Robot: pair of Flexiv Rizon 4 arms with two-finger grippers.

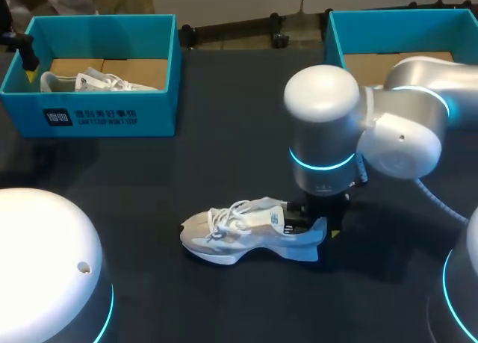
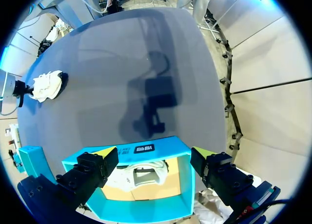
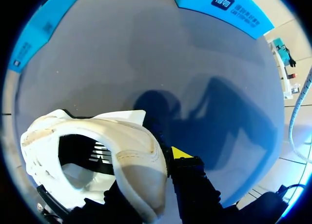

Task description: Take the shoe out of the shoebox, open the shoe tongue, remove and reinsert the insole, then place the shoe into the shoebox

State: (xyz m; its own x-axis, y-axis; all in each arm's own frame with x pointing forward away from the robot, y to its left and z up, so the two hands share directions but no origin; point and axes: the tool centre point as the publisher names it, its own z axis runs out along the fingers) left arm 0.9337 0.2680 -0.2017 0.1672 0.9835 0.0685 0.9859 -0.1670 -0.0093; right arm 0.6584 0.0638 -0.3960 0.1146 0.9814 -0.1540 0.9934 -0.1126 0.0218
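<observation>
A white and grey sneaker (image 1: 239, 235) stands on its sole in the middle of the dark table, toe to the left. My right gripper (image 1: 323, 225) is shut on its heel collar. In the right wrist view one yellow-tipped finger (image 3: 181, 152) presses the outside of the heel of the sneaker (image 3: 131, 160), and the other finger is hidden inside the shoe's opening. My left gripper (image 2: 155, 155) hangs open over the left shoebox (image 2: 141, 204), holding nothing, and shows at the far left (image 1: 22, 55). From there the sneaker (image 2: 46, 86) looks small and far off.
The teal left shoebox (image 1: 112, 115) at the back left holds a second white shoe (image 1: 93, 81). Another teal shoebox (image 1: 336, 36) stands at the back right, partly behind my right arm. The arms' white bases fill both near corners.
</observation>
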